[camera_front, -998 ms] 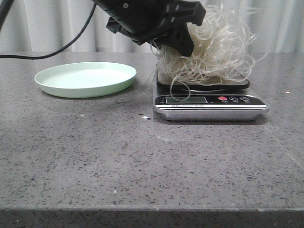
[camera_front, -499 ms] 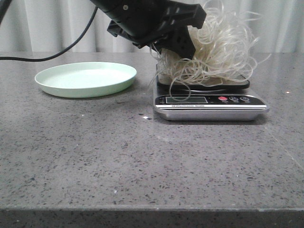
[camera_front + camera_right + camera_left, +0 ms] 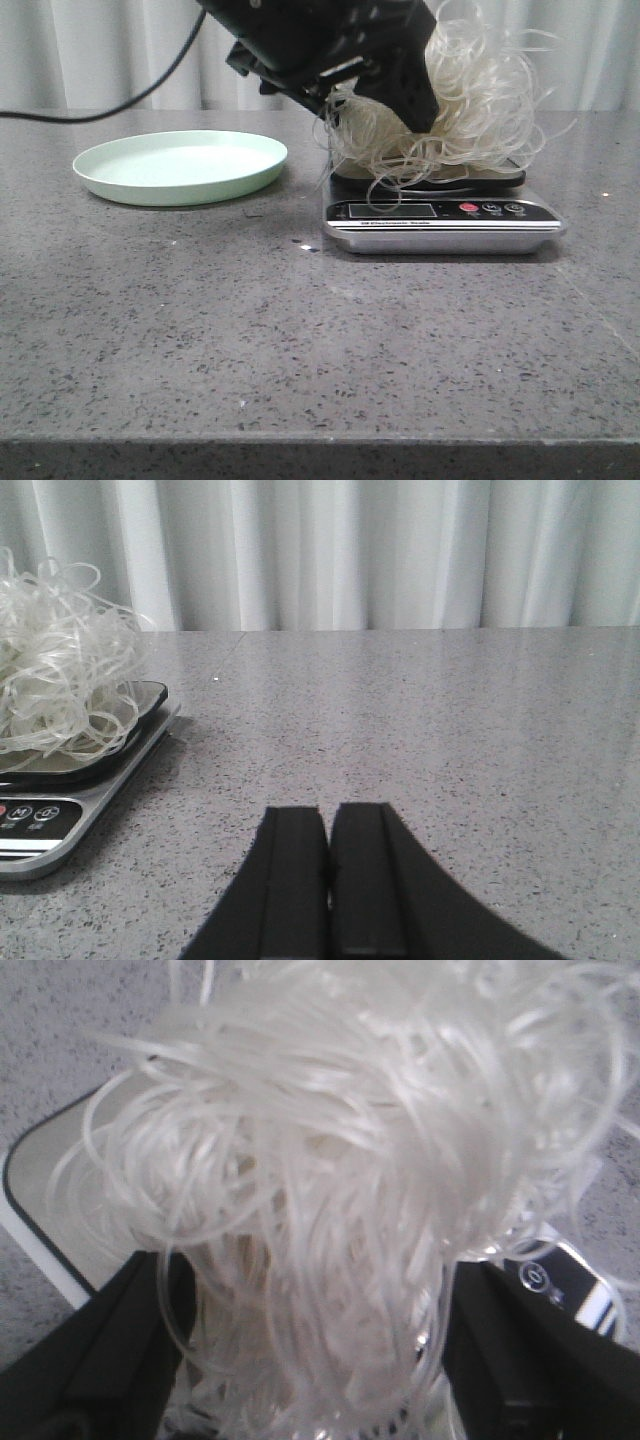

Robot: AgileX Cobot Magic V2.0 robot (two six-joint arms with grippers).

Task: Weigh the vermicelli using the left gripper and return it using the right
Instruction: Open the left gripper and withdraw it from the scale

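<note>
The vermicelli [image 3: 455, 105] is seen heaped on the dark platform of the kitchen scale [image 3: 443, 222], with loose loops spilling over the platform's edge toward the display, and the left gripper [image 3: 385, 95] is pressed into the near-left side of the tangle from above. In the left wrist view the two black fingers [image 3: 95, 1360] are spread wide, one on each side of the noodle strands [image 3: 330, 1190], which fill the gap between them; the fingers are plainly parted, yet whether any strands are being pinched cannot be told, since the tips are buried in the pile. The scale's platform [image 3: 45, 1175] is seen just beyond one finger, and its button panel [image 3: 555, 1280] just beyond the other. Well off to the left gripper's outer side, apart from the scale, a pale green plate [image 3: 180, 165] is set on the grey speckled table [image 3: 300, 340]. The right gripper [image 3: 330, 880] is held low over bare table, its two black fingers [image 3: 290, 880] brought together so that only a thin seam is left between them (nothing is caught there). From that gripper, the scale [image 3: 70, 780] and its load of noodles [image 3: 60, 670] are found ahead and off to one side, well apart from the fingertips.
</note>
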